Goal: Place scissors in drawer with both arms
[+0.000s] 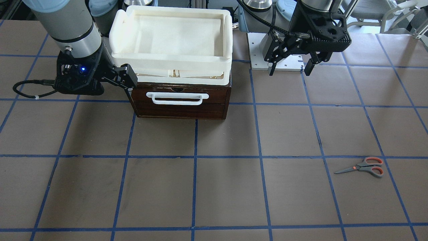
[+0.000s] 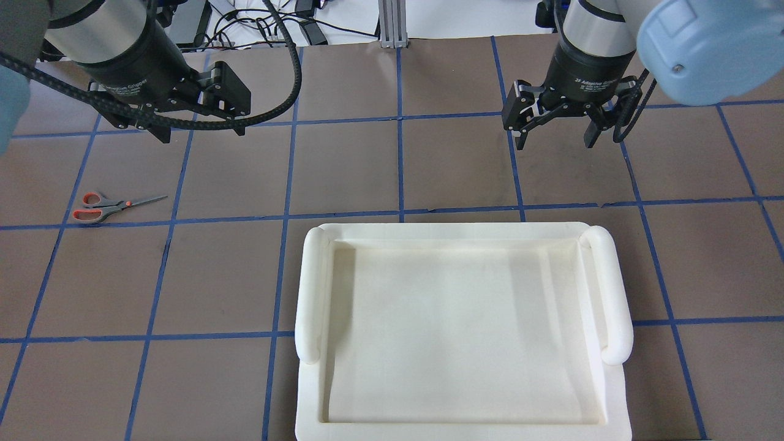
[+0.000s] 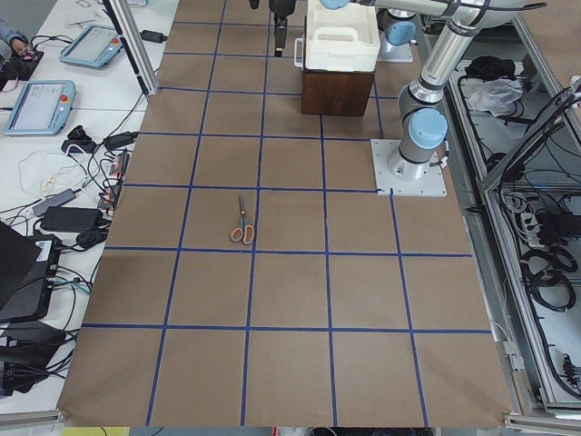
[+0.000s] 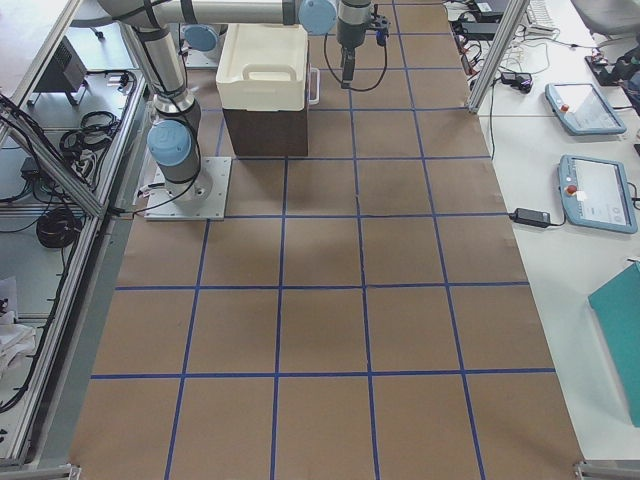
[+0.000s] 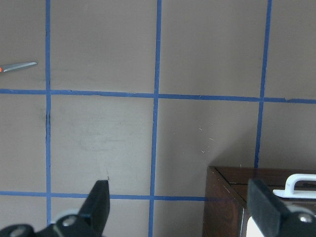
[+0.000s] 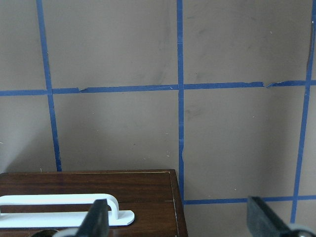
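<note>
The scissors [image 1: 362,167] lie flat on the brown table, far from both grippers; they also show in the overhead view [image 2: 104,207] and the exterior left view [image 3: 241,221], and their blade tip shows in the left wrist view [image 5: 19,65]. The drawer [image 1: 180,97], with a dark wood front and a white loop handle [image 1: 177,98], looks shut. My left gripper [image 1: 290,70] [image 2: 202,125] hangs open and empty above the table beside the drawer box. My right gripper [image 1: 128,83] [image 2: 555,142] is open and empty at the drawer's other front corner; its wrist view shows the drawer front [image 6: 84,192] below it.
A white plastic tray [image 1: 174,10] [image 2: 453,229] sits on top of the drawer box. The left arm's metal base plate [image 1: 284,57] lies behind the left gripper. A black cable [image 1: 26,90] loops in the air by the right wrist. Blue tape lines grid the table.
</note>
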### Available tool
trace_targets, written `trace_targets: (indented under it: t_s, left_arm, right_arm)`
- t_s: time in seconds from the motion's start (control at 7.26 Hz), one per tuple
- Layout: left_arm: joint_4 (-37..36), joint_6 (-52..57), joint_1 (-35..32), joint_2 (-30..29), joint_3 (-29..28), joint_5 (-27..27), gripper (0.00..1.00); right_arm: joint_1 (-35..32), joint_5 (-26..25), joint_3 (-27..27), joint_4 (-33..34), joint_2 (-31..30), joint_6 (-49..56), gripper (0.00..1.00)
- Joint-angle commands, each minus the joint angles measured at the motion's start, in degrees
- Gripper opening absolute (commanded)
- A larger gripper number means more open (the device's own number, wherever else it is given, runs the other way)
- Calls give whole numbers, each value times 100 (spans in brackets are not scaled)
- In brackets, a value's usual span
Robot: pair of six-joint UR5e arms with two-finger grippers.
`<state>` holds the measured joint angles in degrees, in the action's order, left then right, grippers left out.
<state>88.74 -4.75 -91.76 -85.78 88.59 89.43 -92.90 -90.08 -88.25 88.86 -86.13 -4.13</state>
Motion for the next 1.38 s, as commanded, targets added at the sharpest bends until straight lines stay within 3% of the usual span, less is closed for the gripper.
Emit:
trace_targets:
  t_s: [0.0, 0.41, 0.69, 0.83, 1.1, 1.24]
  left_arm:
    - [12, 139, 0, 0, 104, 22, 100]
    - [39, 246, 18, 0, 132, 40, 100]
    - [144, 1462, 515, -35, 324, 31, 100]
    - [83, 2347, 1102, -174, 351, 22, 100]
    - [-83, 3765, 2026, -665, 360, 13, 100]
    - [-520, 4632, 2257, -998, 360, 300, 100]
  right_arm:
    - [0, -79, -8, -17, 0, 0, 100]
    - [0, 17, 1, 70, -61, 122, 100]
    - [0, -150, -8, 79, -18, -53, 100]
    - [18, -611, -8, 157, 35, -619, 100]
    - [-122, -590, 10, 578, 279, -3134, 100]
    - [-393, -468, 10, 589, 499, -4165, 100]
